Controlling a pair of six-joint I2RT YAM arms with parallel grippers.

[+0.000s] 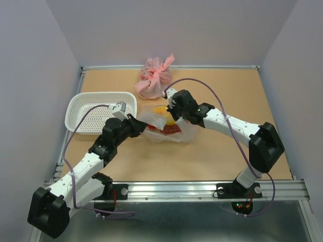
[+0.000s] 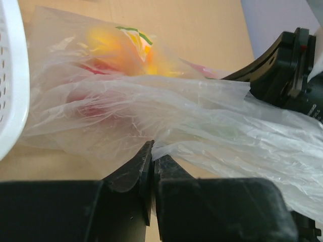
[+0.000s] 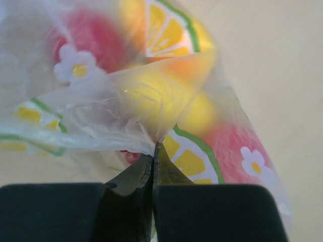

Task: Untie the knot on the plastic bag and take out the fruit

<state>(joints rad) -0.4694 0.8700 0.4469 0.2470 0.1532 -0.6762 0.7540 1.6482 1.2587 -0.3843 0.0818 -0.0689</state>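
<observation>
The clear plastic bag lies mid-table between my two grippers, with printed lemon slices and flowers on it. Through it I see fruit: a yellow-orange one and red ones. My left gripper is shut on a fold of the bag's film at its left side. My right gripper is shut on a pinch of film at the bag's far top, lifting it. Yellow fruit and red fruit show behind the film. I cannot make out the knot.
A white perforated basket stands left of the bag, its rim at the left edge of the left wrist view. A tied pink bag sits at the back. The right arm's black wrist is close behind the clear bag.
</observation>
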